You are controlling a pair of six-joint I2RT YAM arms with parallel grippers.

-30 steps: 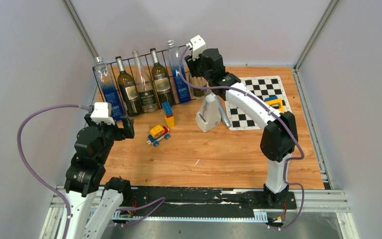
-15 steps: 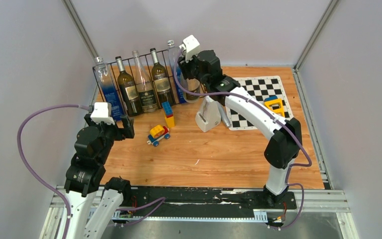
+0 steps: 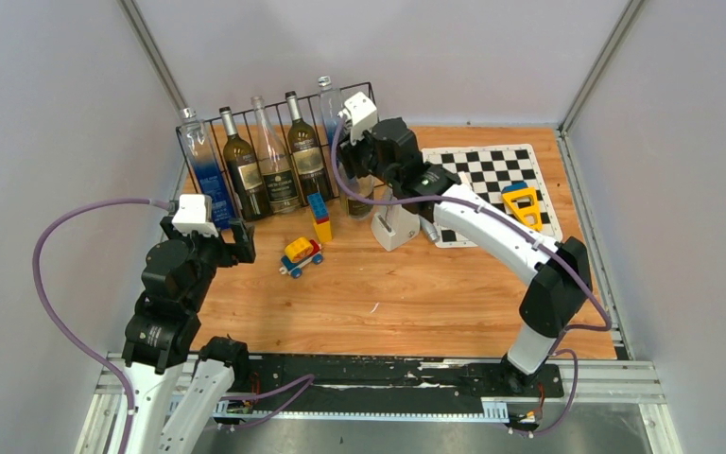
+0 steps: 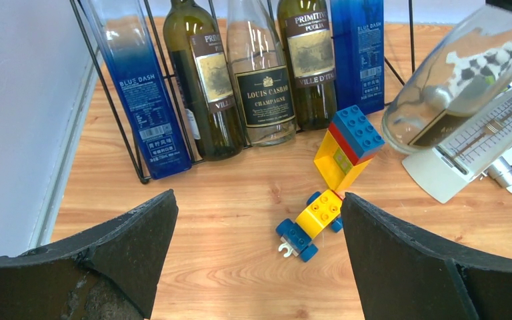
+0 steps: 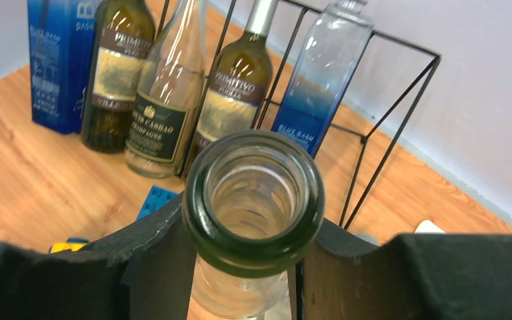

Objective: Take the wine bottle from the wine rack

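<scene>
The wine rack (image 3: 246,113) is a black wire frame at the back left and holds several upright bottles. My right gripper (image 3: 367,163) is shut on the neck of a clear, empty wine bottle (image 3: 359,195). The bottle hangs in the air just in front of the rack's right end, outside the wires. In the right wrist view the bottle's green-rimmed mouth (image 5: 253,200) sits between my fingers (image 5: 167,253), with the rack (image 5: 390,143) behind it. The left wrist view shows the bottle's base (image 4: 453,80) tilted at upper right. My left gripper (image 3: 241,241) is open and empty, high at the left.
A yellow and blue toy car (image 3: 301,253) and a brick tower (image 3: 319,218) lie in front of the rack. A white metronome (image 3: 395,219) stands beside the held bottle. A chessboard mat (image 3: 492,175) with a yellow object (image 3: 522,200) lies at the back right.
My right gripper has carried the clear bottle forward, left and slightly up from the rack's right end to a spot in front of it. The left arm has not moved.
</scene>
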